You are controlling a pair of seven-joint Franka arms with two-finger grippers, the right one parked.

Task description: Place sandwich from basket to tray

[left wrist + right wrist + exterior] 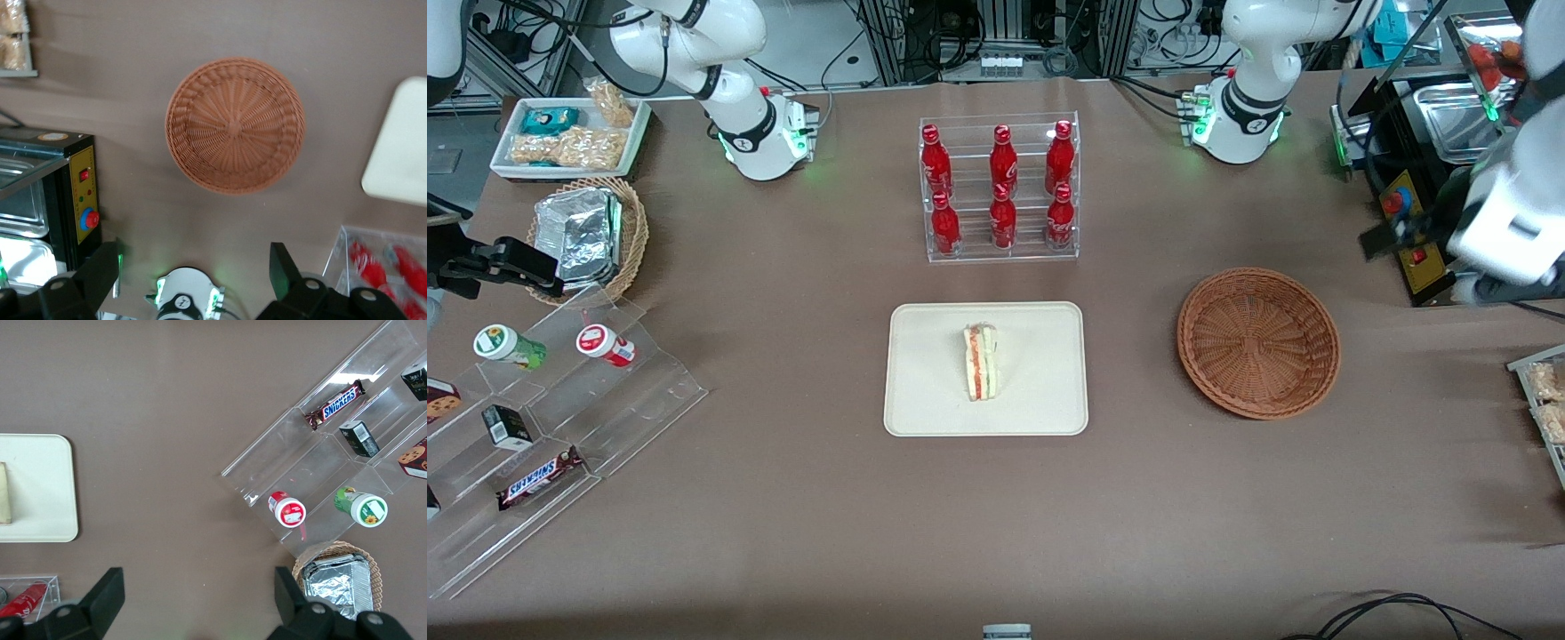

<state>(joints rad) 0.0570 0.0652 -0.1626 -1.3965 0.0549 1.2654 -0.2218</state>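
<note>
Your sandwich (980,362) lies on the tray (925,391); the front and wrist views show the gripper (195,275), jaws apart, above the empty basket (235,125).

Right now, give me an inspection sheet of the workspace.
Surface: brown table.
Job's things: sandwich lies on the tray; basket holds nothing.
Clutter: bottle rack, clear snack stand, foil packs basket.
Grippers: gripper open, holding nothing, raised over the table toward the working arm's end, beside the basket.
Cables: black loops at the table's edge nearest the camera.
Surroundings: control box, equipment racks.
</note>
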